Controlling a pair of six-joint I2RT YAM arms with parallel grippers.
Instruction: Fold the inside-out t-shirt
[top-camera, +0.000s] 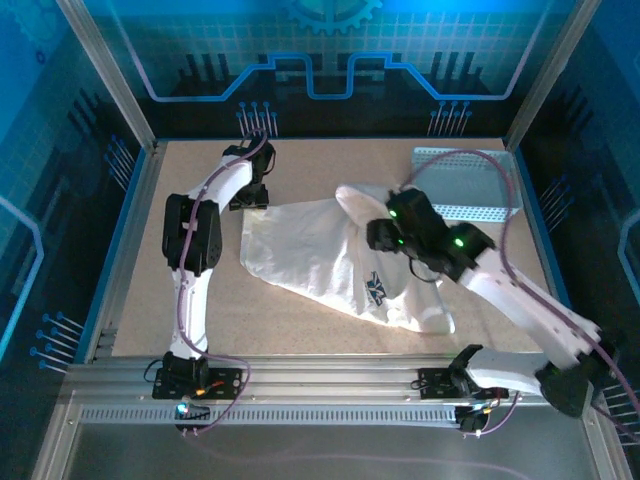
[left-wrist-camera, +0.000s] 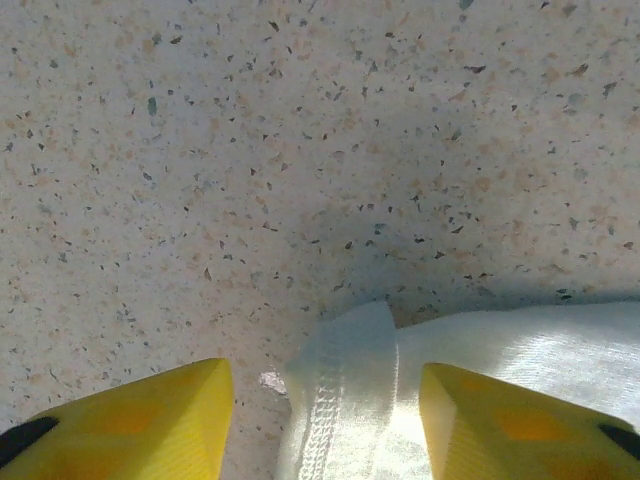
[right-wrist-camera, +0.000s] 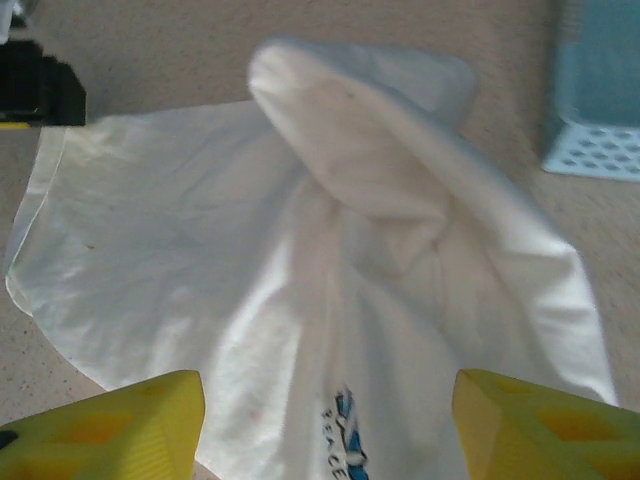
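Toward the far-left part of the worktop, the left gripper holds its yellow wedge-shaped fingers apart. A stitched hem corner of the inside-out t-shirt lies flat between them, with bare surface showing beside the left finger. Nearer the middle, the right gripper hangs over the shirt with its own yellow fingers spread wide and nothing between them but the cloth below.

The worktop is a pale, matte board, beige and flecked with small dark specks. Ridged aluminium rails run along its near edge. Metal posts and clear panels close it in, and the back wall glows blue with circuit-line graphics and part of a gear.

The shirt is thin, soft white cloth. It spreads from the left gripper across the centre toward the near-right, one part raised in a rounded, folded hump and the rest lying in loose creases. A small blue-and-dark logo sits near its near edge; the letters under it are too blurred to read. At the far-right corner lies a light blue perforated plastic basket, just beside the shirt.
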